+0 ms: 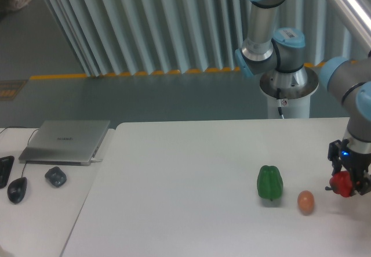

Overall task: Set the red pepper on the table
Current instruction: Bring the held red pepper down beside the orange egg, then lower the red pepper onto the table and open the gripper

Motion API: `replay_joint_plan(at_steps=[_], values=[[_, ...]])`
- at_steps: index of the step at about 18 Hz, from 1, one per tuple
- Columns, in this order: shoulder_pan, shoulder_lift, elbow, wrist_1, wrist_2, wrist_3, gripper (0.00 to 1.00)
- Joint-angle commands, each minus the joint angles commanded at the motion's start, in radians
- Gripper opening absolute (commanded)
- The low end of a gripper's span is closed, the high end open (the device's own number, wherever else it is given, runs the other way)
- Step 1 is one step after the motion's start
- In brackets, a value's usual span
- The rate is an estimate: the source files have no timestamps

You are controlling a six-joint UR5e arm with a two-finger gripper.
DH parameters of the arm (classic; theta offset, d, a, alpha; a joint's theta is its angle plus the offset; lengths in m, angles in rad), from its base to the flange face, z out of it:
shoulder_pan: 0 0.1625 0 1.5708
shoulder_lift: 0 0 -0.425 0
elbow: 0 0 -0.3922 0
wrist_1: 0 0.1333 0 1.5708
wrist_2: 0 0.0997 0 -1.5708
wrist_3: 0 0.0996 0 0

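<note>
Worktop (191, 210) — pepper (270, 183) right of centre, egg-shaped thing (306, 202) just beside it to the right. Far right: pincer (346, 183) above the surface, gripping a second pepper (342, 183). Adjoining desk (35, 210), left — laptop (65, 141) behind two mice (17, 189).

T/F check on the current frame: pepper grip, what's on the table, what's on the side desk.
1. The gripper is shut on the red pepper. True.
2. The green pepper lies to the right of the orange egg-shaped thing in the picture. False: it lies to its left.
3. The laptop on the side desk is open. False: its lid is closed.
4. The red pepper is at the right side of the table. True.
5. The green pepper is tipped on its side. True.
</note>
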Motion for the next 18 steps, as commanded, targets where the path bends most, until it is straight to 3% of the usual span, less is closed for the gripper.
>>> replay_joint_plan(at_steps=[7, 10, 11, 12, 18], values=[[-0.002, -0.014, -0.018, 0.012, -0.003, 0.0, 0.69], [-0.008, -0.015, -0.023, 0.017, -0.001, -0.006, 0.76], [-0.008, -0.015, -0.026, 0.026, -0.001, -0.005, 0.89], [-0.008, -0.014, -0.029, 0.038, -0.003, -0.008, 0.95], [-0.012, -0.012, -0.034, 0.054, -0.001, -0.011, 0.96]])
